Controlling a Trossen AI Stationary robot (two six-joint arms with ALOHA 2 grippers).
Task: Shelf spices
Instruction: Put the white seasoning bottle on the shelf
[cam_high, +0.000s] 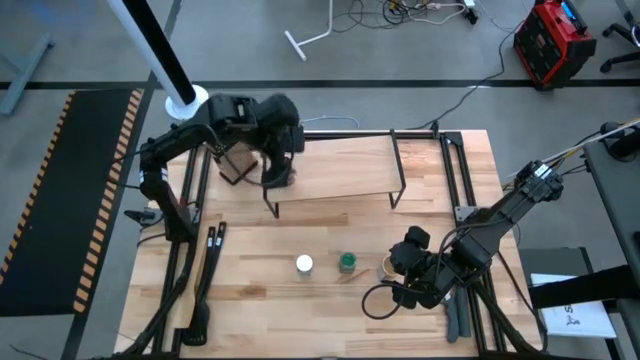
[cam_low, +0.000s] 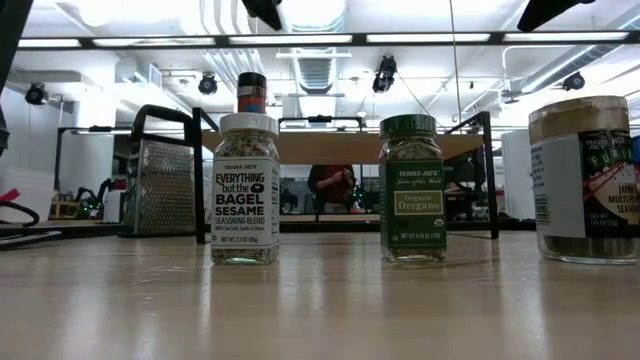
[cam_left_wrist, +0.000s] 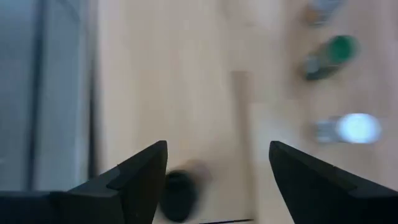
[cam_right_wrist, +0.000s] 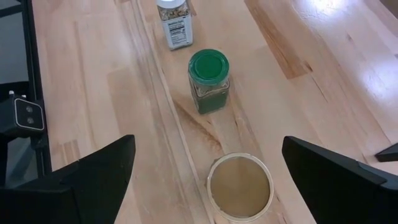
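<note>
On the shelf (cam_high: 330, 165), the dark-lidded jar (cam_left_wrist: 178, 195) stands below the spread left pincer (cam_left_wrist: 214, 177), apparently just released. The right pincer (cam_right_wrist: 208, 186), spread, hovers over the tan jar (cam_right_wrist: 239, 186), holding still.

Grey floor (cam_high: 90, 45), red case (cam_high: 549, 38) at 1 o'clock, striped mat (cam_high: 70, 200) at 9, ceiling strip lights (cam_low: 430, 38), person (cam_low: 330, 186) in bkgd

Three jars stand in a row on the table (cam_high: 250, 300) in front of the shelf (cam_high: 340, 165): the sesame jar (cam_high: 304, 264) leftmost, the oregano jar (cam_high: 347, 262) beside it, the wide jar (cam_high: 386, 267) rightmost. A fourth jar (cam_low: 251, 93) stands on the shelf's left end, with the grater (cam_low: 163, 187) left of it.
</note>
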